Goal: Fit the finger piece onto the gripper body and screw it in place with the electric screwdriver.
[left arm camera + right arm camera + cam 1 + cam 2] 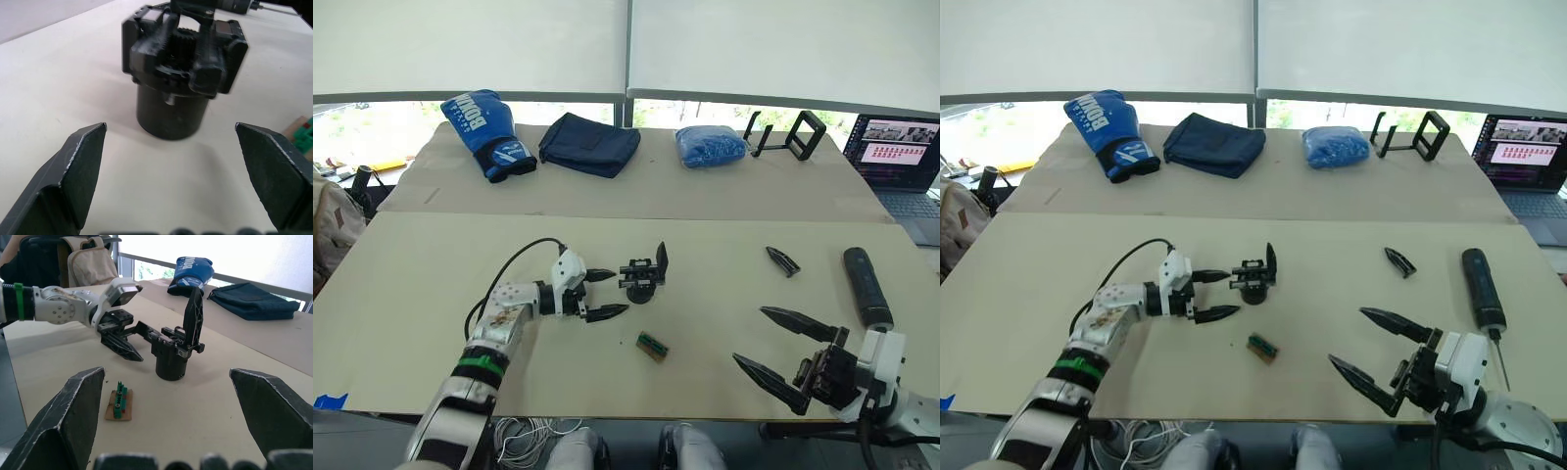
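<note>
Gripper body (641, 274): stands upright on its round base mid-bench, its one mounted finger pointing up, so the vacant side is open for the new piece.
Left gripper (604, 295): spread wide and empty, tips just short of the body on either side of it; I judge it is lined up to steady the base.
Finger piece (783, 260): lies loose on the bench toward the right edge, well apart from the body, not yet fitted.
Electric screwdriver (1482, 286): lies untouched near the right edge, bit pointing to the near edge.
Right gripper (1365, 353): released, claws apart, by the near edge, short of both.
Green-and-brown block (653, 346): near the body, toward the near edge.
</note>
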Robot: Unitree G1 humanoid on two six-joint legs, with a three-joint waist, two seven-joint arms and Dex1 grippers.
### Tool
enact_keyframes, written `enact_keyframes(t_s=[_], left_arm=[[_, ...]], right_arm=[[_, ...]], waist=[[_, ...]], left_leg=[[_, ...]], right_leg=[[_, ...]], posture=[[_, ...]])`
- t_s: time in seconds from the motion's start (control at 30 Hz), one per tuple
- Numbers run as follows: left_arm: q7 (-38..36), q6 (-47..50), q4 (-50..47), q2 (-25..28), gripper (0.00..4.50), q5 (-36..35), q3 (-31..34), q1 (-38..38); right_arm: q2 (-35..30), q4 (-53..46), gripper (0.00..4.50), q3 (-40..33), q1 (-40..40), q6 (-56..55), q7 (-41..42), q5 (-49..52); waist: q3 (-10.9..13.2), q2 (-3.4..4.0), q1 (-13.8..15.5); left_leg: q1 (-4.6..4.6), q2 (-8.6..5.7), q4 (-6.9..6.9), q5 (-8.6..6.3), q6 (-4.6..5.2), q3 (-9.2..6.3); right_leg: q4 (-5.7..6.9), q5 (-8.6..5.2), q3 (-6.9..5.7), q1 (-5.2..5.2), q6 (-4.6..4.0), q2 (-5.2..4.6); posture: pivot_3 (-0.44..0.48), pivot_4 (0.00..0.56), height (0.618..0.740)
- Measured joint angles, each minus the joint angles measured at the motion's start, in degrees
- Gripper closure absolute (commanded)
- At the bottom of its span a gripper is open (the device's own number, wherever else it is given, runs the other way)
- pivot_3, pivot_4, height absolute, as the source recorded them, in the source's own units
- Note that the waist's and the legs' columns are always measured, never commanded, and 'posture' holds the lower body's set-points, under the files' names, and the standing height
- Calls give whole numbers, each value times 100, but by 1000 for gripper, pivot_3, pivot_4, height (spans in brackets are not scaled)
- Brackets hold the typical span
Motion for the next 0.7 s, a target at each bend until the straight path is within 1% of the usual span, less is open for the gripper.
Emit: enact_keyframes(t_s=[0.2,0.37,0.4,0.47,0.53,0.57,0.7], left_arm=[[-204,-802,1198,-408,52,394,-41,-578],[-332,-1033,1579,-649,52,513,-43,-772],[-360,-1052,1620,-696,276,515,-33,-778],[-380,-1131,1666,-719,887,554,-31,-793],[-328,-1159,1689,-724,1700,594,-7,-802],[-298,-1183,1701,-726,2179,617,0,-802],[-245,-1283,1676,-718,2171,632,17,-760]], right_arm=[[61,-79,0,-6,226,-44,-77,-74],[69,-207,0,-33,375,-48,-167,-102],[70,-229,0,-44,391,-51,-171,-102],[73,-236,0,-53,422,-62,-177,-107],[87,-235,0,-55,471,-94,-181,-115],[93,-235,0,-57,496,-139,-179,-119],[94,-226,0,-65,508,-199,-163,-122]], waist=[[0,-1,-9],[1,-1,-20],[1,-1,-25],[1,-1,-24],[0,-1,-25],[0,-1,-28],[1,-2,-41]], left_leg=[[-3,-1,2,0,1,-1],[-3,-1,4,-2,5,-3],[-3,0,3,-2,5,-3],[-2,0,3,-3,6,-4],[-2,0,3,-3,6,-5],[-1,0,3,-3,7,-5],[-1,0,4,-4,9,-5]], right_leg=[[0,0,-1,-1,0,0],[0,-1,0,-1,3,-1],[0,-1,0,-1,3,-1],[0,-1,0,-1,3,-2],[0,0,0,0,2,-2],[0,0,1,0,2,-2],[0,0,1,0,2,-3]], posture=[[0,150,740],[0,150,740],[0,150,740],[0,150,740],[0,150,740],[0,150,740],[0,150,740]])
